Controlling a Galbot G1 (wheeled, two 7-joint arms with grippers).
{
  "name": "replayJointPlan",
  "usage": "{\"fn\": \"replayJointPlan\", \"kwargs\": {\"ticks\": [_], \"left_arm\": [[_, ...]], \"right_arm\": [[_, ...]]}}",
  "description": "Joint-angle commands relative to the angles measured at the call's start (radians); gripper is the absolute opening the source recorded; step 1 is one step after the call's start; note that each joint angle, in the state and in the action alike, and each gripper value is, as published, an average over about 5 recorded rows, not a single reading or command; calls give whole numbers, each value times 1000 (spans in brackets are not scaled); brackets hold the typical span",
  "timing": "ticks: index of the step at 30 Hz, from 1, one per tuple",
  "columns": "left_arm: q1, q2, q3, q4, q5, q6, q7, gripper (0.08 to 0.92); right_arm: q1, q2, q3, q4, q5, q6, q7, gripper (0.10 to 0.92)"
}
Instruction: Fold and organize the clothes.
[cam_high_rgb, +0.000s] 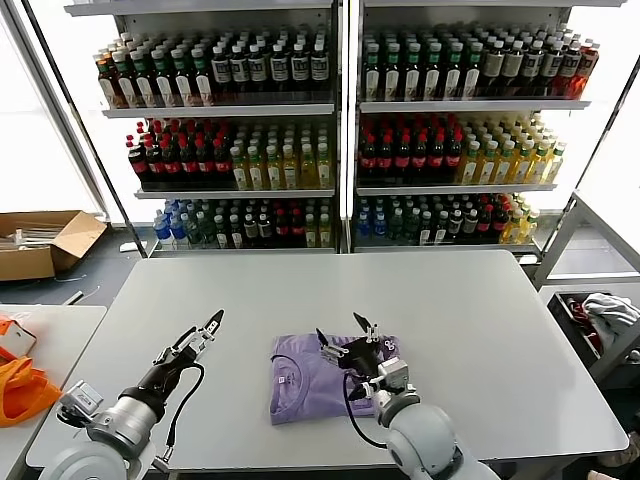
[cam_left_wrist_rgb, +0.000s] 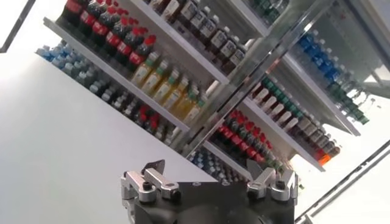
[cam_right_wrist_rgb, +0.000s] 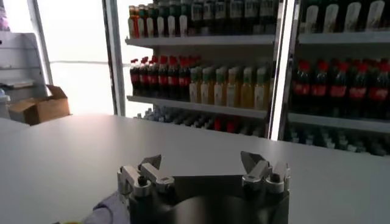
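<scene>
A folded lavender T-shirt (cam_high_rgb: 318, 380) lies flat on the grey table (cam_high_rgb: 480, 330), low and just right of centre in the head view. The right gripper (cam_high_rgb: 346, 334) hangs over the shirt's upper right part, fingers spread and holding nothing. At lower left the left gripper (cam_high_rgb: 205, 332) sits above bare tabletop, well apart from the shirt, fingers also spread. Bottle shelves (cam_high_rgb: 340, 110) fill the upper frame.
</scene>
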Motion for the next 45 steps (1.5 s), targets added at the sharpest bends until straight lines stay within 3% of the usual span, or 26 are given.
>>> {"fn": "replayJointPlan", "kwargs": {"ticks": [1,7,16,23,45], "left_arm": [[11,5,-39,6,41,-13,56,823],[14,-2,-127,4,64,-8,137,823],[64,-52,-211,-28,416,-12,296,823],[73,-111,-361,-33,671,-13,448,823],[89,-157,-418,-12,737,-69,551,823]], "right_arm": [[-260,-91,487,259,32,201,-197,823],[-484,-78,841,250,179,248,-325,823],[-561,0,957,221,135,299,-332,823],[-580,23,978,201,123,312,-334,823],[-578,73,986,192,43,352,-360,823]]}}
